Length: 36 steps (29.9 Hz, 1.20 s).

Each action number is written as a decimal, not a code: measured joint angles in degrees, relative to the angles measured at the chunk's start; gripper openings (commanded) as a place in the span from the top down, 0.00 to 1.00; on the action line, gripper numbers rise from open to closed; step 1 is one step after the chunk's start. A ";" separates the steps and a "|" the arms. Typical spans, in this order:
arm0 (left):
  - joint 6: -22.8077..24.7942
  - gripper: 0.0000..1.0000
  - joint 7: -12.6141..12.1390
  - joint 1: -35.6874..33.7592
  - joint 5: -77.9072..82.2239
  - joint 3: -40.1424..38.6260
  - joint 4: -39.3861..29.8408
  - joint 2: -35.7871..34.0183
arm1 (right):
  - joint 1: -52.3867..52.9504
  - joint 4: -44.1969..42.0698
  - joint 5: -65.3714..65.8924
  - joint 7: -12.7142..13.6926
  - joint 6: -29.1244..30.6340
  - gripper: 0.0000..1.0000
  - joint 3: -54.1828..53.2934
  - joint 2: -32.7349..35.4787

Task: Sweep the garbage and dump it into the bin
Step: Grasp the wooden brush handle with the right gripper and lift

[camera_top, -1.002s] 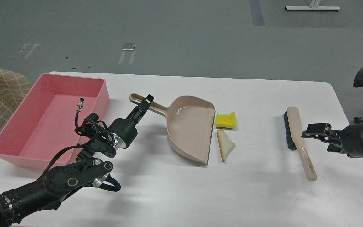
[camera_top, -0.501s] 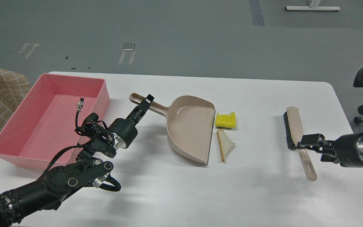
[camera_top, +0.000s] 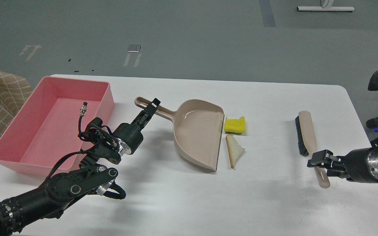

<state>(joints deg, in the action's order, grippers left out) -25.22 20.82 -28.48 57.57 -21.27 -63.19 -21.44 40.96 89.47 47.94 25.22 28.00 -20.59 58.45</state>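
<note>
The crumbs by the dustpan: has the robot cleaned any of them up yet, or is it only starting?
Only starting. The yellow sponge chunk and bread slice lie on the table beside the dustpan, and the pink bin holds none of the garbage. The left gripper is at the dustpan handle; the right gripper is at the brush handle. Sweeping and dumping remain.
</note>
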 measured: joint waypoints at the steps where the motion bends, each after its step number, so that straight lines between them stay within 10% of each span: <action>1: 0.00 1.00 -0.01 0.00 0.00 0.00 0.00 0.00 | 0.00 0.00 0.03 0.05 0.00 0.53 0.16 0.00; 19: 0.00 1.00 -0.16 -0.09 0.00 0.00 0.00 -0.04 | 0.31 -0.02 0.05 0.20 0.00 1.00 0.45 0.12; 36: 0.00 1.00 -0.17 -0.40 -0.05 0.00 0.00 -0.10 | 0.95 5.79 -1.43 0.20 0.00 1.00 -8.60 -1.12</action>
<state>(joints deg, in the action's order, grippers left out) -25.22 20.65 -28.88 57.52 -21.27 -63.19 -21.54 41.91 95.26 46.51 25.42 28.01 -29.19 57.33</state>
